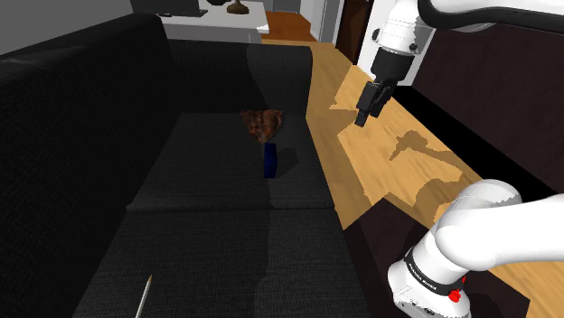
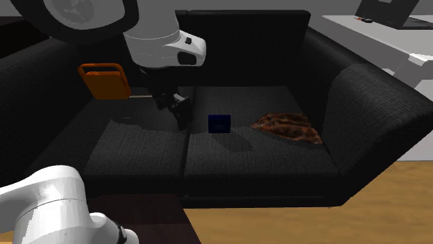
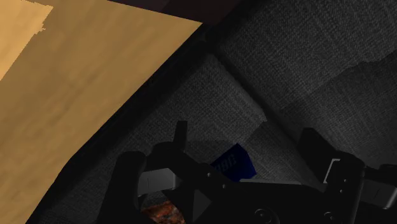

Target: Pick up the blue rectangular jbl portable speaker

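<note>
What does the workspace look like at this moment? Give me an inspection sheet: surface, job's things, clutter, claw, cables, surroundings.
Surface: black sofa, with a dark woven seat.
Job's things: blue speaker, standing upright on the seat near the cushion seam, untouched.
Clutter: brown crumpled cloth lying on the seat beside the speaker; orange flat item against the sofa back; thin grey rod at the seat's near end in the shoulder view.
Grippers: claw open and empty, raised in the air short of the speaker.
Cables: nothing seen.
Surroundings: wooden floor along the sofa's front; white table beyond the sofa.
</note>
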Motion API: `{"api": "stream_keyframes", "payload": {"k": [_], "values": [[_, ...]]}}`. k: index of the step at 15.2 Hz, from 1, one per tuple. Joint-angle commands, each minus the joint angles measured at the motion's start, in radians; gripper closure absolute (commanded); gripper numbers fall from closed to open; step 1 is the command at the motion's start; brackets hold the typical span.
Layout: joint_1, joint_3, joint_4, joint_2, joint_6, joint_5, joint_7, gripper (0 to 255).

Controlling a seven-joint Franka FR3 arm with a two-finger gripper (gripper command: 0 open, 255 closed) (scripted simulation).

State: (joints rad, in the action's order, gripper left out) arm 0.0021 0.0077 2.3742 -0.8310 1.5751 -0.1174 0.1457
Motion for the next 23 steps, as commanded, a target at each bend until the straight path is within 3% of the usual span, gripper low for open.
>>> {"api": "stream_keyframes", "payload": {"k": [1, 13, 23], "values": [[0.000, 0.000, 0.000, 0.000, 0.000, 0.000, 0.000, 0], [-0.001, 0.190, -0.003, 0.339, 0.346, -0.066, -0.235, 0], [-0.017, 0.308, -0.164, 0.724, 0.564, 0.011, -0.466, 0]]}}
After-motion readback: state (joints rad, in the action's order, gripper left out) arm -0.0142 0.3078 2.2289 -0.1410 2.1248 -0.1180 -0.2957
